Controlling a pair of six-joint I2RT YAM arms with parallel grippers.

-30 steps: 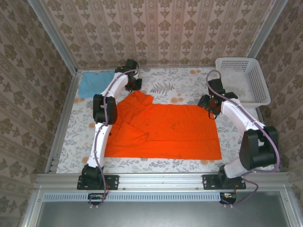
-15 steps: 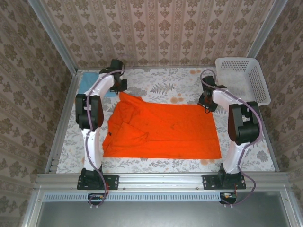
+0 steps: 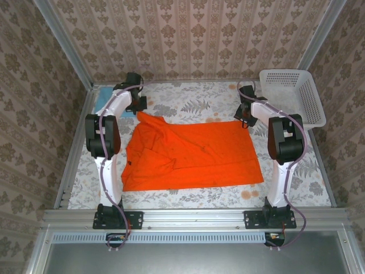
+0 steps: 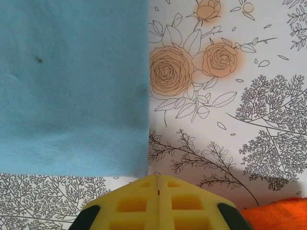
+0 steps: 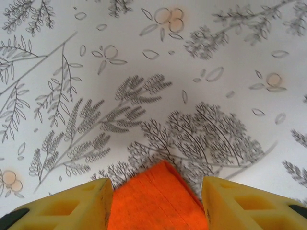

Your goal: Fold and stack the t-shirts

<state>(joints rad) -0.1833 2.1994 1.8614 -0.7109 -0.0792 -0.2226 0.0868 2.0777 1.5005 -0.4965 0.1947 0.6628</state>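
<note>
The left arm has reached farther out, dragging the orange shirt point(image 3: 194, 151) with it. The left gripper point(image 4: 158, 179) has its fingers together, seemingly pinching cloth that trails behind them, with the blue shirt point(image 4: 72, 86) just ahead. The right gripper point(image 5: 158, 184) has its fingers apart with a shirt corner between them, so spreading looks nearly done and folding comes next.

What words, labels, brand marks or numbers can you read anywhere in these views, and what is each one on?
None: no readable text in any view.
The orange t-shirt is plain, and the blue t-shirt shows no print.
The white basket bears no visible label.
The tablecloth and the wallpaper carry only floral patterns.
Any marking on the arms would be too small to read.
</note>
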